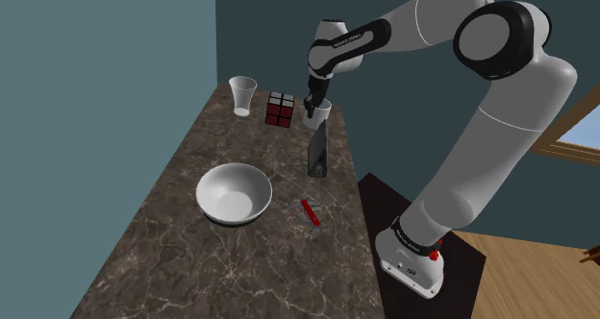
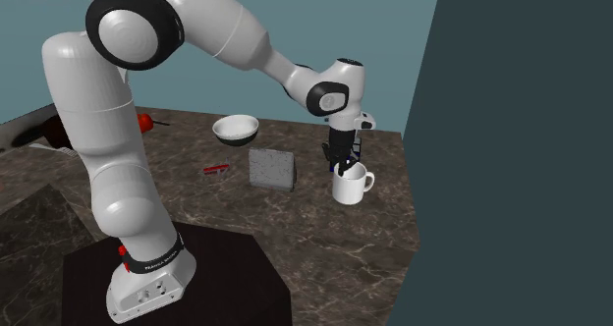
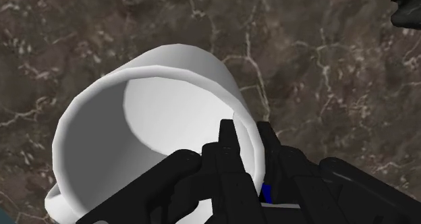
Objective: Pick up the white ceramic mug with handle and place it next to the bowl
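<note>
The end effector (image 3: 246,131) pinches the white mug (image 3: 175,74) by its rim, one finger inside the wall and the other outside. The mug sits by the table (image 1: 173,221) edge, near the colourful cube (image 1: 281,109) and well apart from the bowl (image 1: 234,193). I can't tell whether its base touches the surface. That thin-wall pinch looks risky to me: the mug could swing or slip free. A grey upright slab (image 1: 317,154) stands between mug and bowl, so a low carry could knock it.

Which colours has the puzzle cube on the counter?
The puzzle cube has red and white squares with black lines; the shoulder view shows it best.
</note>
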